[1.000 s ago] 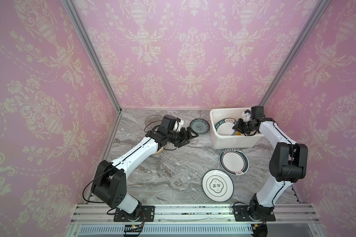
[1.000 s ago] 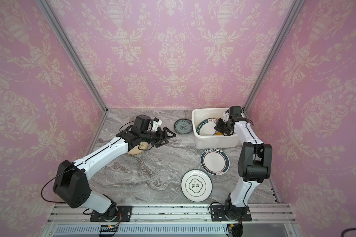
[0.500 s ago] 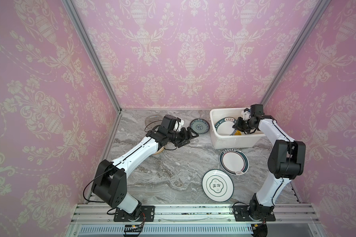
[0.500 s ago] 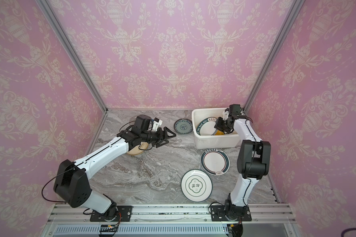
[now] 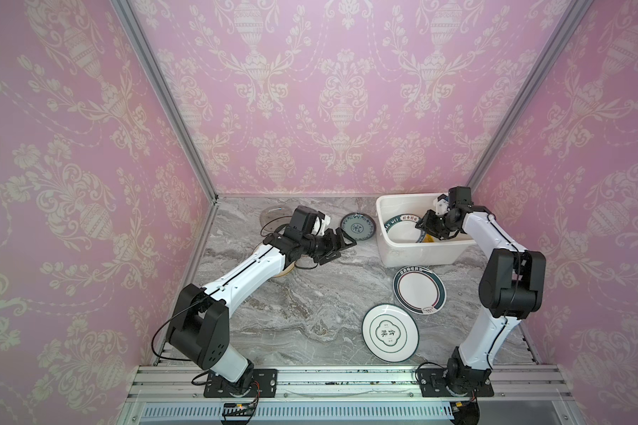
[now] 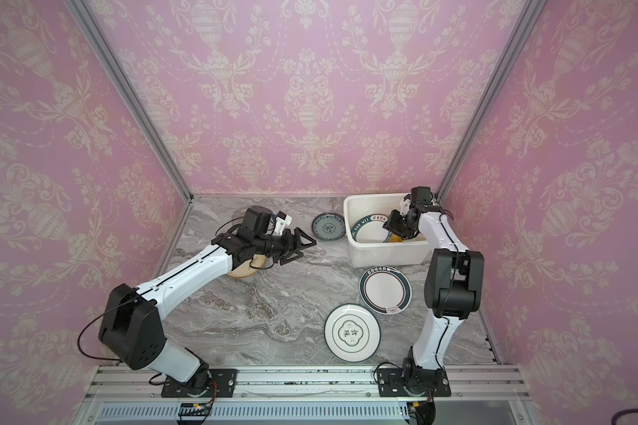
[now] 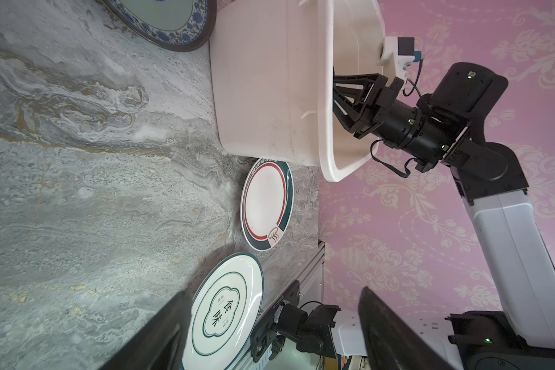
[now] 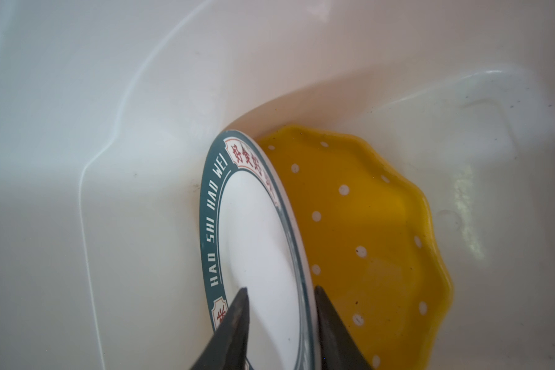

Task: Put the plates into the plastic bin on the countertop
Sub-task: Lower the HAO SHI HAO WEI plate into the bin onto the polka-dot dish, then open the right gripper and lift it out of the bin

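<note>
Far left at the back, a clear glass plate (image 5: pixel 273 217) lies flat on the desk (image 5: pixel 310 294). A cream plate (image 6: pixel 244 273) sits mostly hidden under my left arm. The left claw (image 5: pixel 339 252) hangs above the desk with its jaws wide apart and nothing in them, pointed toward the blue-patterned plate (image 5: pixel 358 227), which lies just beside the plastic bin (image 5: pixel 420 254).

Inside the bin, a dark-rimmed plate (image 8: pixel 260 240) sits tilted over a yellow dotted plate (image 8: pixel 366 240). In front of the bin, two more dark-rimmed plates lie flat on the desk: one with a red ring (image 5: pixel 419 290) and one with characters in the centre (image 5: pixel 390 333).

The right claw (image 8: pixel 281 290) is down in the bin with its jaws parted on either side of the tilted plate's rim. They do not look to be pinching it, so I judge this plate delivered and most of the job still ahead.

My worry is the way out. If I lift the right claw at a slant, a finger could catch that rim and flip or slam the plate onto the yellow one. The blue plate is so close to the bin wall that the left claw could shove it against the bin. If both arms go over the bin together, they could collide.
</note>
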Action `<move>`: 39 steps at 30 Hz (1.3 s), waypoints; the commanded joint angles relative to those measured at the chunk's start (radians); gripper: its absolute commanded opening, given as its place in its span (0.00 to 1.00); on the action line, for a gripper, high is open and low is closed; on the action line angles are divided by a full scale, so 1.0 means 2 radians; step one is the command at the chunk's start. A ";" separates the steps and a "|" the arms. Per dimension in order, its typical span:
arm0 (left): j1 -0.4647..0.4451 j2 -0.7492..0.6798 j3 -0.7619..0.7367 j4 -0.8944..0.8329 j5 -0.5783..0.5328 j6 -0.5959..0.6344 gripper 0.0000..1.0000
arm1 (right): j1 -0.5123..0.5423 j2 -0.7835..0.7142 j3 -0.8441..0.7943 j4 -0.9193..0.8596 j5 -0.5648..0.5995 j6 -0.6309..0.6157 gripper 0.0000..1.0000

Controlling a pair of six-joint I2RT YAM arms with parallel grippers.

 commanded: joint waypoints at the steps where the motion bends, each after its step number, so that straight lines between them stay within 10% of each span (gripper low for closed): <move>1: -0.005 0.005 0.014 0.001 -0.005 0.010 0.84 | -0.003 0.011 0.001 -0.004 0.015 -0.007 0.38; 26: -0.005 0.037 0.014 0.020 -0.001 0.010 0.84 | -0.003 0.039 0.001 -0.008 0.110 -0.019 0.56; 39: -0.006 0.007 0.025 -0.014 -0.023 0.043 0.84 | 0.012 -0.126 -0.001 -0.022 0.101 -0.002 0.67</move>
